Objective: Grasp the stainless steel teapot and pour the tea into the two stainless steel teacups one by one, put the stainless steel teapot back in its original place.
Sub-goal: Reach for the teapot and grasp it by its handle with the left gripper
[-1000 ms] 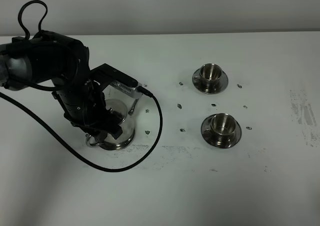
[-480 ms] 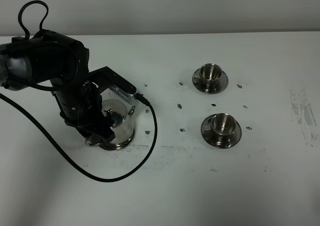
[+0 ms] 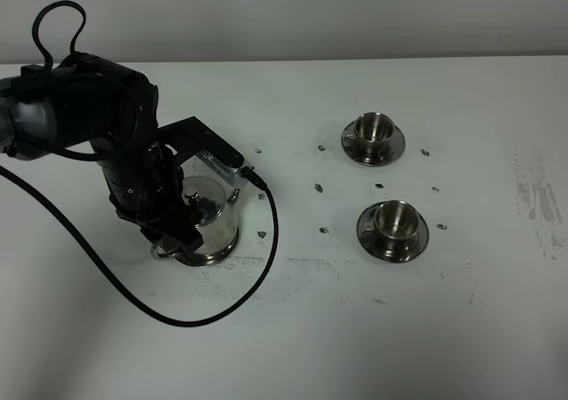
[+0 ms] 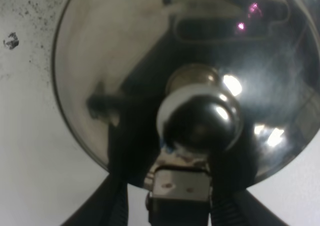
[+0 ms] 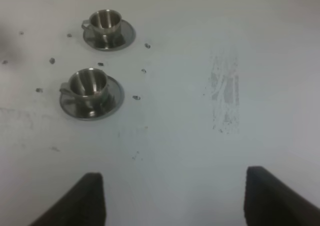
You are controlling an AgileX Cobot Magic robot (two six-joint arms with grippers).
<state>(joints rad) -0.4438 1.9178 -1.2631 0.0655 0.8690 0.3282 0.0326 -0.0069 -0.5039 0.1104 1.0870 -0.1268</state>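
The stainless steel teapot (image 3: 209,215) stands on its flat saucer, the original place (image 3: 216,256), at the left of the table. In the left wrist view its domed lid (image 4: 100,60) and knob (image 4: 200,118) fill the picture. My left gripper (image 3: 180,233) reaches down over it, and its dark fingers (image 4: 107,206) flank the handle's bracket (image 4: 180,186) closely, part open around it. The two stainless steel teacups, a far one (image 3: 374,130) and a near one (image 3: 395,222), sit on their saucers right of centre. My right gripper (image 5: 180,201) is open over bare table, away from the cups (image 5: 89,85).
A black cable (image 3: 266,240) loops from the left arm onto the table in front of the teapot. Small dark specks lie around the cups (image 3: 379,186). A grey scuffed patch (image 3: 540,196) marks the table at the far right.
The left wrist has settled slightly over the teapot and its jaws have narrowed a little around the handle. The cable loop has drawn in to the left. The teapot stays on its saucer.
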